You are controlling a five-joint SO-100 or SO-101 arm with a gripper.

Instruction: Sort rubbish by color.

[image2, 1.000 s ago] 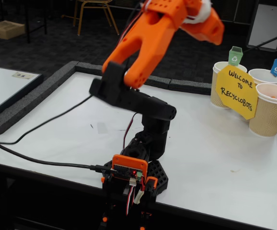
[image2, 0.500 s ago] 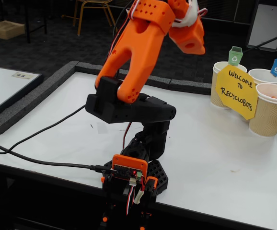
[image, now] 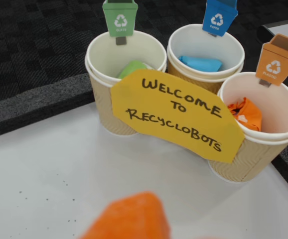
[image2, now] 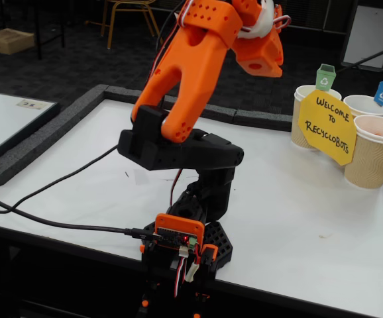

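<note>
Sitting crumpled in cups: green wad (image: pixel 132 68), blue wad (image: pixel 201 63), orange wad (image: pixel 245 114).

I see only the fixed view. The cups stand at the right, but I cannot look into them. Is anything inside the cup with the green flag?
Observer: Yes. The wrist view shows a green wad lying in the green-flag cup.
Operator: And the cup with the blue flag?
Observer: The blue-flag cup holds a blue wad.
Operator: And the third cup?
Observer: An orange wad lies in the orange-flag cup.
</note>
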